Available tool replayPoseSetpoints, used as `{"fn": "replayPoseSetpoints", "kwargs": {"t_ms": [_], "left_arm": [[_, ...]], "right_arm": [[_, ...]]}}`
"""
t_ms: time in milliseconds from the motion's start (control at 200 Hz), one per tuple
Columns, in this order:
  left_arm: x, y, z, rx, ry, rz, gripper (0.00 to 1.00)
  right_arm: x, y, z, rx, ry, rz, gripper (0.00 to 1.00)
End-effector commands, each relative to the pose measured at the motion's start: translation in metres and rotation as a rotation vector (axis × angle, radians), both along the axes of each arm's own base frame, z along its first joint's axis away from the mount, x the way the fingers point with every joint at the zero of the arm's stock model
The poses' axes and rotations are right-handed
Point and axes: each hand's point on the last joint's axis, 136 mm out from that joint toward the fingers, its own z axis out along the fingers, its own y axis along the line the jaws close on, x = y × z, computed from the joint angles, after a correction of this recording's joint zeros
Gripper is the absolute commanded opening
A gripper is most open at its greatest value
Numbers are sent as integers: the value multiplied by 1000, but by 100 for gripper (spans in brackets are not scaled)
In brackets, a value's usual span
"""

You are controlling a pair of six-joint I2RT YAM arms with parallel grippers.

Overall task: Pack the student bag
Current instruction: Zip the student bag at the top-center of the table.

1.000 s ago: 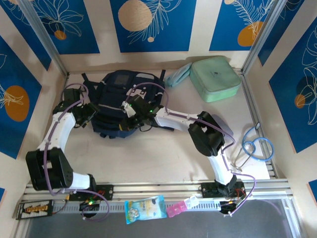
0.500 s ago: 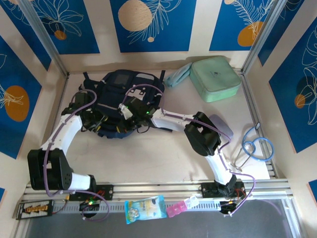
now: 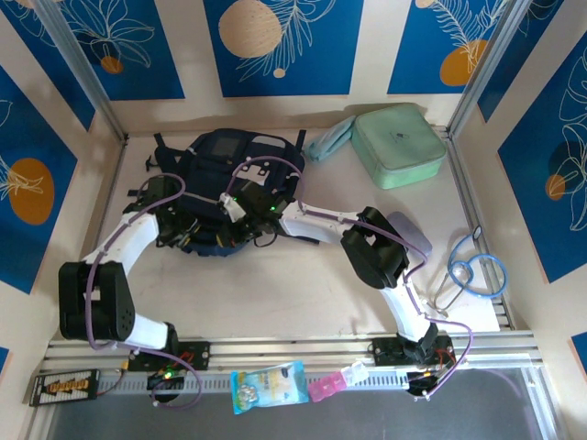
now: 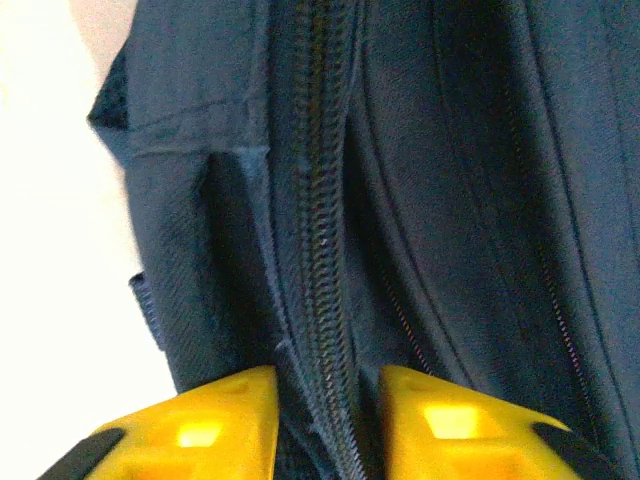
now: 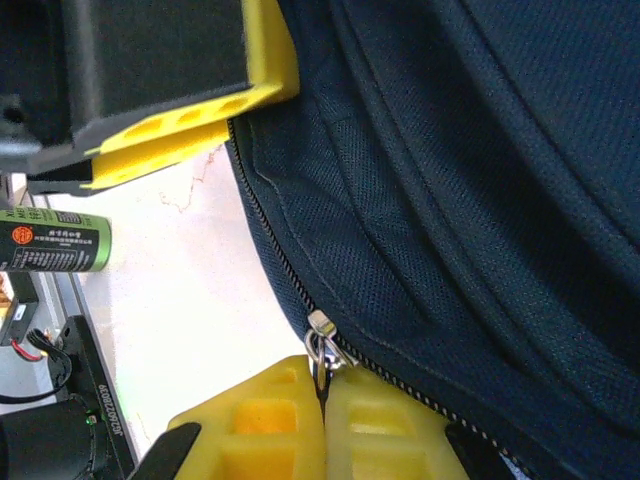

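The bag (image 3: 225, 170) lies flat toward the back of the worktop (image 3: 275, 284), left of centre. The left arm (image 3: 119, 247) folds at its elbow and reaches inward to the bag's near left side. The left end effector (image 4: 328, 385) straddles a ridge of zip (image 4: 318, 230), with fabric filling the gap; whether it is clamped cannot be told. The right arm (image 3: 321, 220) stretches leftward from a raised elbow. The right end effector (image 5: 322, 375) is clenched on the metal zip pull (image 5: 318, 335) at the bag's near edge.

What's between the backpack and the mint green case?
A pale blue fabric item lies between the student bag and mint green case, in the top view.
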Motion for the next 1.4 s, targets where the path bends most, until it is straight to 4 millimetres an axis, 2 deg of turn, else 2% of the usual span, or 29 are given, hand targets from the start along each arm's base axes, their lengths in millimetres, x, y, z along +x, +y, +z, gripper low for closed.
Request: {"fn": "replayPoseSetpoints", "kwargs": {"t_ms": [0,125,220,415,560,805,1105,1285,1390], "left_arm": [[9,-2,-3,1,-20,-7,23],[13,-1,-1,13,-25,-15,9],[14,1,2,30,-34,-20,0],[16,7,14,64,-63,-22,0],[15,9,21,78,-74,-29,0],[9,1,25,57,-77,-99,0],[-14,-4,26,74,-24,-231,0],[-21,-22,27,-5,-25,-345,0],[-29,-24,24,-9,-3,-372,0]], "right_arm": [[-7,-2,12,-23,-32,25,0],[-9,-19,12,-88,-51,-10,0],[-4,-40,9,-168,-91,-79,0],[13,-93,1,-299,-176,-286,0],[26,-125,-10,-342,-150,-390,0],[61,-150,-20,-328,-87,-473,0],[108,-191,-29,-340,-62,-562,0],[130,-213,-29,-347,-77,-601,0],[140,-225,-31,-355,-65,-630,0]]}}
